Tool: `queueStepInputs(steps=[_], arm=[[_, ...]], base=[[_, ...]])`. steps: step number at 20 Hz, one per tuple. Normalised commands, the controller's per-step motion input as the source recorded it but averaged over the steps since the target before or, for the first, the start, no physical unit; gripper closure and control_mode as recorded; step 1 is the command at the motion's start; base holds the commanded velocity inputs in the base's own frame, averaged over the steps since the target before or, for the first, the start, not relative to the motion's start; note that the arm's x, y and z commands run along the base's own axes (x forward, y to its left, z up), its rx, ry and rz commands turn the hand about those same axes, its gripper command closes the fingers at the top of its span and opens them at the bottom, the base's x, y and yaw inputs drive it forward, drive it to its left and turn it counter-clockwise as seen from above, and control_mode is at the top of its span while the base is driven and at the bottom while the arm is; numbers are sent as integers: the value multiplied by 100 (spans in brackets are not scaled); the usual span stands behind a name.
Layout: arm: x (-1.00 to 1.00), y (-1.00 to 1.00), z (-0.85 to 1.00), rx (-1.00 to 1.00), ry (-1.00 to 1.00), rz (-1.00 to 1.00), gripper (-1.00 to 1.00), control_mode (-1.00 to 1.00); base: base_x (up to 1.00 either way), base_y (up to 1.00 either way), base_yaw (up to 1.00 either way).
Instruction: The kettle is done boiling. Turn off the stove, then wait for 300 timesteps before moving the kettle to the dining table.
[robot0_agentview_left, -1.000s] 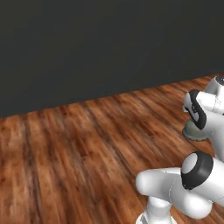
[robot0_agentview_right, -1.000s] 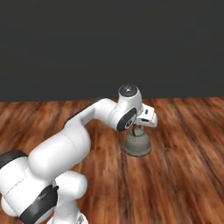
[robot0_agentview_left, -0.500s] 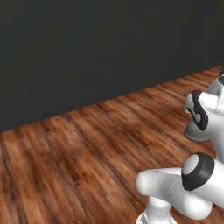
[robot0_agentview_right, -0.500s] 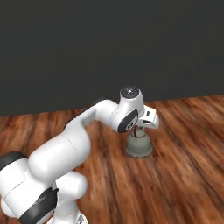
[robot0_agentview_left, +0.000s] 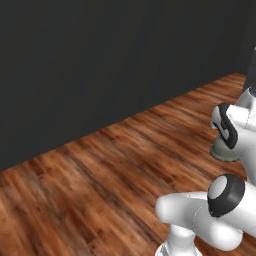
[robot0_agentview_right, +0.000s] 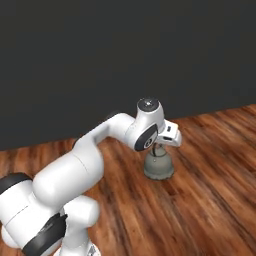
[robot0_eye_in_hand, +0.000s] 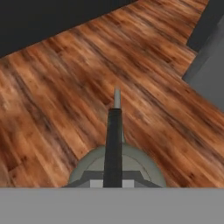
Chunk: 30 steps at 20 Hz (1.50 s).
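Clenched on the thin dark handle, the gripper (robot0_agentview_right: 159, 150) carries the kettle (robot0_agentview_right: 159, 166) hanging directly beneath it above the wooden floor (robot0_agentview_right: 210, 200), so I would keep the wrist level against swinging during travel.

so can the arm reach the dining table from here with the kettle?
Probably not yet. The jaws look shut on the kettle handle, carried above wood floor; no table top is visible nearby, just a grey block ahead.
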Motion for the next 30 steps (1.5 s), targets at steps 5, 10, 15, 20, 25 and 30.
queueStepInputs(steps=[5,10,15,20,25,30], arm=[[0,0,0,0,0,0,100,100],[0,0,0,0,0,0,100,100],[0,0,0,0,0,0,100,100],[0,0,0,0,0,0,100,100],[0,0,0,0,0,0,100,100],[0,0,0,0,0,0,100,100]], base=[[80,34,-36],[76,34,-37],[79,43,-38],[83,40,-37],[85,34,-35],[87,35,-35]])
